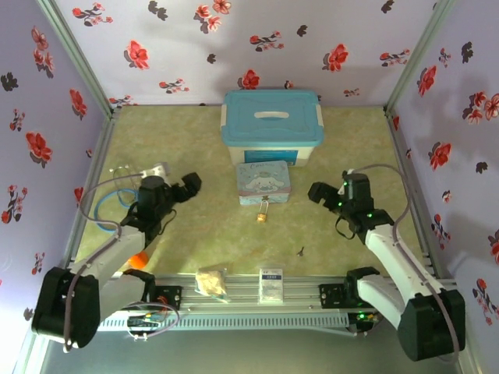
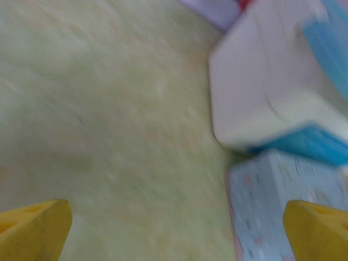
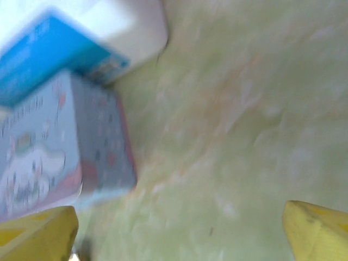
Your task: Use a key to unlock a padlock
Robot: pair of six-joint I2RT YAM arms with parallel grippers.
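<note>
At the near edge of the green surface lie a crumpled tan scrap and a small white card. A little farther in, on the right, the tiny dark key lies on the surface by itself, apart from both tools. Next comes the small gold padlock, in the middle, just in front of the blue cartoon tin. Its thin silver loop points toward the tin; I cannot tell if they touch. The left tool hangs to the left of the tin. Its 2 yellow fingertips are spread wide with nothing between them. The right tool hangs to the right of the tin. It is wide open too, and its yellow fingertips hold nothing. Just behind the tin stands a white storage box with a blue lid. The wrist views are blurry.
</note>
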